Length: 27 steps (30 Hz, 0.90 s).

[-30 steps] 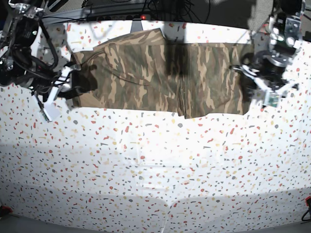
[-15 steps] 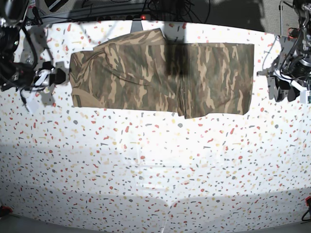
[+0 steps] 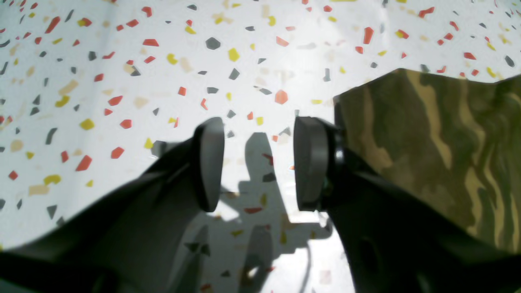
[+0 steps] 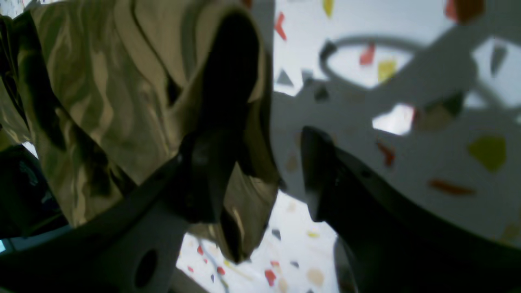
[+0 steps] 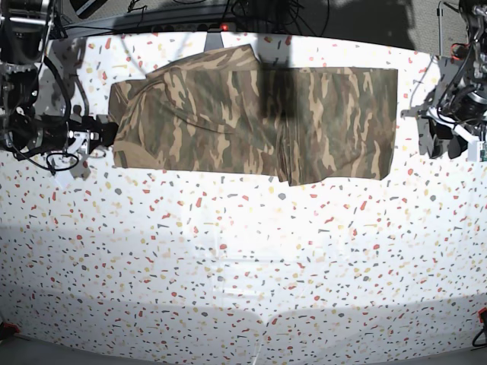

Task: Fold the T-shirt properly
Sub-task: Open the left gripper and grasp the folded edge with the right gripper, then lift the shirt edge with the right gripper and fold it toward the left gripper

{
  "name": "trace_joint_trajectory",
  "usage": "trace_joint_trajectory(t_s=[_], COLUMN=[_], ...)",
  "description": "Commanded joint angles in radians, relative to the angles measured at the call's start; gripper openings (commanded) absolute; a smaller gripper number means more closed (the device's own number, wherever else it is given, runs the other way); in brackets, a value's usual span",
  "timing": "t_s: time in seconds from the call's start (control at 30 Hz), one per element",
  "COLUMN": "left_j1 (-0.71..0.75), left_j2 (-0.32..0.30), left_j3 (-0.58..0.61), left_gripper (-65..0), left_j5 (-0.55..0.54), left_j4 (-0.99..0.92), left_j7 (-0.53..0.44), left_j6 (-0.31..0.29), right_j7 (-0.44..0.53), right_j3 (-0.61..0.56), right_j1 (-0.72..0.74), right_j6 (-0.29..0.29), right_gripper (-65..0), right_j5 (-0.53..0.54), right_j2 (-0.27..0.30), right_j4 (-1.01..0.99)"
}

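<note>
The camouflage T-shirt (image 5: 251, 114) lies flat as a wide folded rectangle at the back of the speckled table. My right gripper (image 5: 105, 134) is at the shirt's left edge. In the right wrist view the right gripper (image 4: 264, 171) stands with its jaws apart, one finger (image 4: 211, 162) against the shirt's edge (image 4: 101, 101), with bare table showing between the jaws. My left gripper (image 5: 443, 143) is open and empty, a little to the right of the shirt's right edge. In the left wrist view the left gripper (image 3: 260, 162) hovers over the table with the shirt's corner (image 3: 427, 142) beside one finger.
The white speckled table (image 5: 243, 266) stretches in front of the shirt to the near edge. A dark rail with cables (image 5: 190, 19) runs along the back edge. Both arm bodies stand at the table's left and right sides.
Both grippers drew away from the shirt's side edges. Since half a second ago my right gripper has moved back to the shirt's left edge. The shirt has not moved.
</note>
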Motion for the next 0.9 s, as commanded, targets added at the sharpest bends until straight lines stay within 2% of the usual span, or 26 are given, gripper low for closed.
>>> trace_joint_trajectory(t_s=[0.0,0.2,0.37,0.57,0.63,0.77,0.87], left_j1=[-0.006,-0.005,-0.005,-0.005,-0.005,-0.005,-0.005], left_j2=[-0.017,-0.017,-0.016,-0.017,-0.017,-0.017,-0.017], left_j3=[-0.008,-0.008,-0.008,-0.008,-0.008,-0.008,-0.008], left_gripper=[-38.6,-38.6,-38.6,-38.6,-38.6,-38.6,-38.6], left_j5=[-0.011,-0.011,-0.011,-0.011,-0.011,-0.011,-0.011], left_j4=[0.014,0.014,0.014,0.014,0.014,0.014,0.014], left_j7=[-0.031,-0.029,-0.026,-0.026,-0.024,-0.022,-0.022], left_j6=[-0.001,-0.001,-0.001,-0.001,-0.001,-0.001,-0.001], right_j7=[-0.012,-0.035,-0.061,-0.061,-0.061,-0.060,-0.053], right_j3=[-0.015,-0.069,-0.069,-0.069,-0.069,-0.066,-0.066], right_j1=[0.003,0.003,0.003,0.003,0.003,0.006,0.006], right_j6=[0.001,0.001,0.001,0.001,0.001,0.001,0.001], right_gripper=[-34.6,-34.6,-34.6,-34.8,-40.6,-64.5,-65.0], right_j5=[-0.022,0.039,0.111,0.109,0.106,0.106,0.110], right_j2=[0.005,-0.030,-0.058,-0.066,-0.068,-0.064,-0.045], right_j4=[-0.001,-0.001,-0.001,-0.001,-0.001,-0.001,0.015])
